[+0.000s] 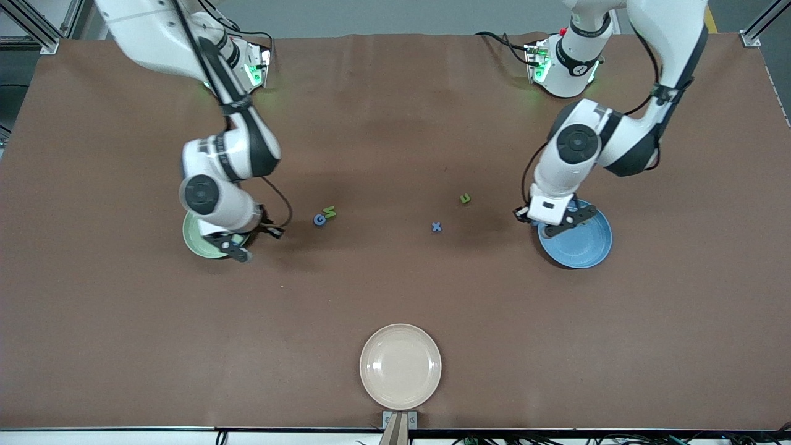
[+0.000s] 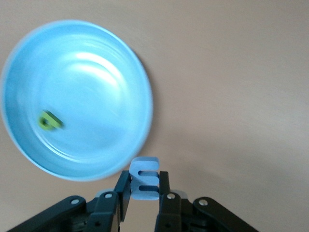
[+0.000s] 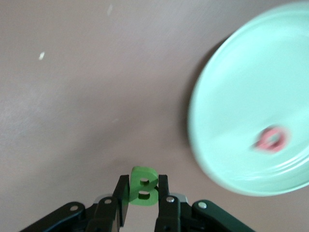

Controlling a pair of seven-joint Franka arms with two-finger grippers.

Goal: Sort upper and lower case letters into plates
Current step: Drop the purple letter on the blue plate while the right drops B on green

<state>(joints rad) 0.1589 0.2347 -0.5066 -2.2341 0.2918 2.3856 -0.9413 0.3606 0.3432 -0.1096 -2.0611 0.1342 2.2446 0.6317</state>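
My left gripper (image 1: 556,227) is shut on a blue m (image 2: 145,180), held upright between its fingers just off the rim of the blue plate (image 1: 587,247). A small green letter (image 2: 49,121) lies in that plate (image 2: 87,87). My right gripper (image 1: 238,250) is shut on a green B (image 3: 143,187) beside the pale green plate (image 1: 194,238). A pink Q (image 3: 273,139) lies in the pale green plate (image 3: 231,121). On the table between the plates lie a blue G (image 1: 319,219) touching a green N (image 1: 330,212), a blue x (image 1: 437,227) and a small green letter (image 1: 465,198).
A cream-beige plate (image 1: 400,366) with nothing in it sits at the table edge nearest the front camera, midway between the arms. Brown tabletop stretches between it and the loose letters.
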